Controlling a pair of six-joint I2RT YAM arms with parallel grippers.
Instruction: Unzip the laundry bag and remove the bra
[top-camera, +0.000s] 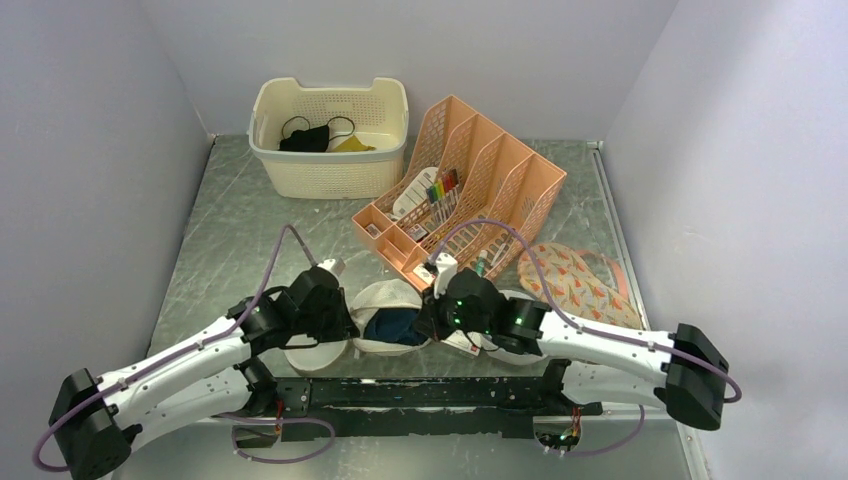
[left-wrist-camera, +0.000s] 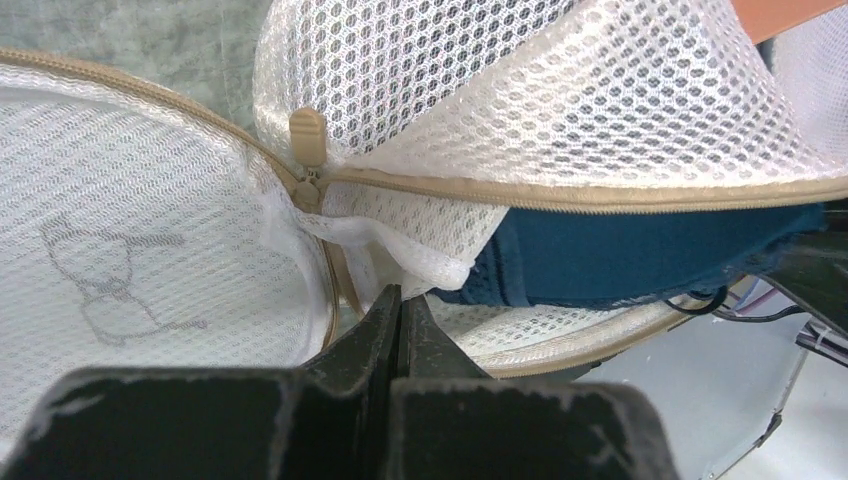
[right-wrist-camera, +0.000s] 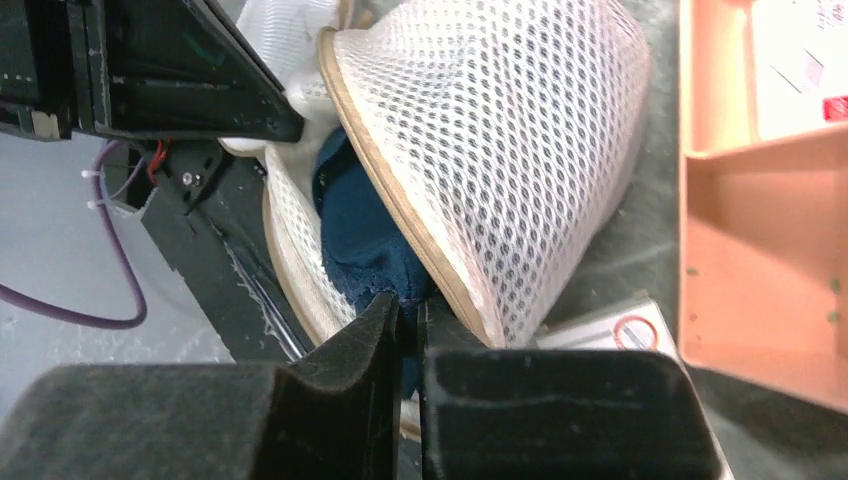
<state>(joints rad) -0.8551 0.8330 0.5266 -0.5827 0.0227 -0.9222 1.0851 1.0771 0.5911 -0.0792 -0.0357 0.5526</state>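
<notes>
The laundry bag (top-camera: 388, 296) lies unzipped at the near middle of the table, white mesh with tan trim. Its flat lid (left-wrist-camera: 120, 270) is folded out to the left, and the zipper pull (left-wrist-camera: 307, 135) sits at the hinge. The dark navy bra (top-camera: 393, 327) shows in the gap between the bag's halves (left-wrist-camera: 640, 260). My left gripper (left-wrist-camera: 400, 297) is shut on a fold of the bag's white mesh at its left edge. My right gripper (right-wrist-camera: 408, 305) is shut on the bra's fabric (right-wrist-camera: 365, 240) at the bag's right opening, below the domed mesh top (right-wrist-camera: 500, 130).
An orange file organizer (top-camera: 470, 190) stands just behind the bag. A cream basket (top-camera: 330, 165) at the back holds a black cloth with loops and a yellow item. A patterned pouch (top-camera: 575, 280) lies at the right. A printed card (right-wrist-camera: 620, 335) lies by the right fingers.
</notes>
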